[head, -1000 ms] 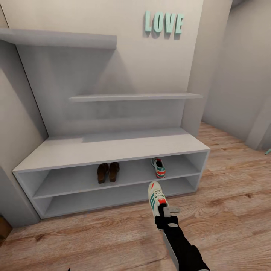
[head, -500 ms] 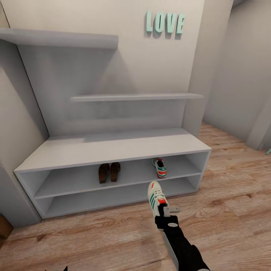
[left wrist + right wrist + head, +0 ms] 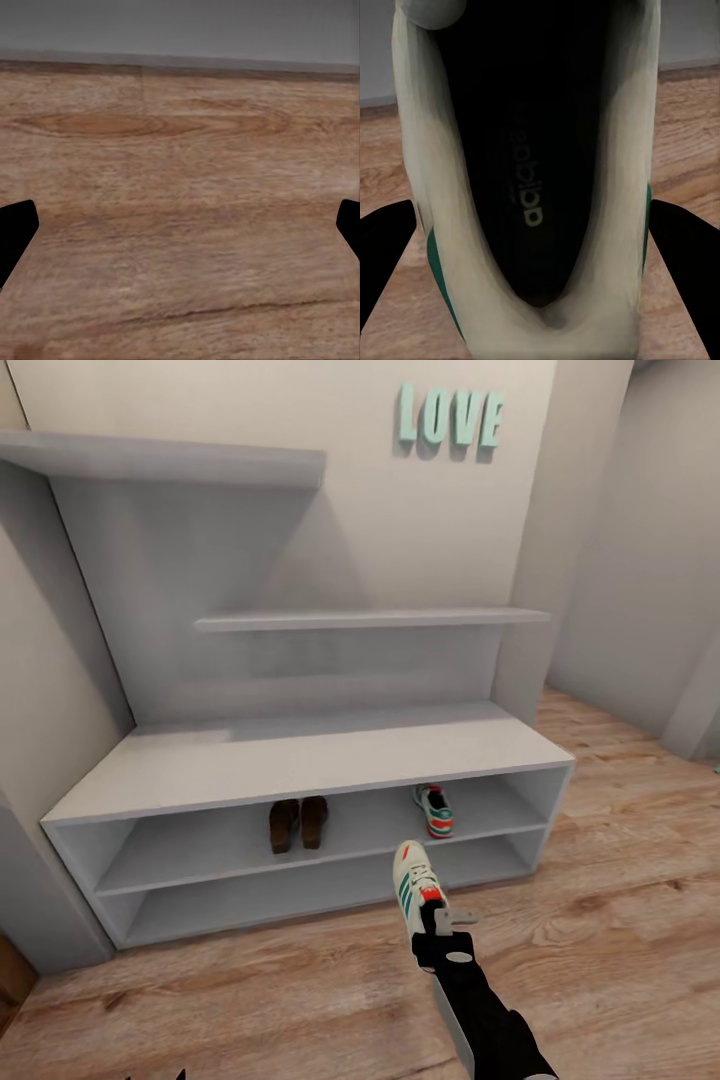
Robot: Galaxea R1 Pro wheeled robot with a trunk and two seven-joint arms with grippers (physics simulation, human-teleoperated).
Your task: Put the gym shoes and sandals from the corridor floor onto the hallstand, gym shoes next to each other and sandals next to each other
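Head view: camera high, facing forward and down at the wide light-grey hallstand with open low shelves (image 3: 300,760), set against the wall; the light brown wood-plank floor (image 3: 620,920) lies nearer.

Left wrist view: close, low over the same plank floor (image 3: 180,187), a grey band along the far edge.

Right wrist view: very close, looking straight into the opening of a cream lace-up sneaker with teal stripes (image 3: 532,187); head view shares this sneaker (image 3: 413,882) and the floor around it

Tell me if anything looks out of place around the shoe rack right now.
Only one gym shoe sits on the upper shelf, apart from the sandals; its mate is held in the right gripper, off the rack.
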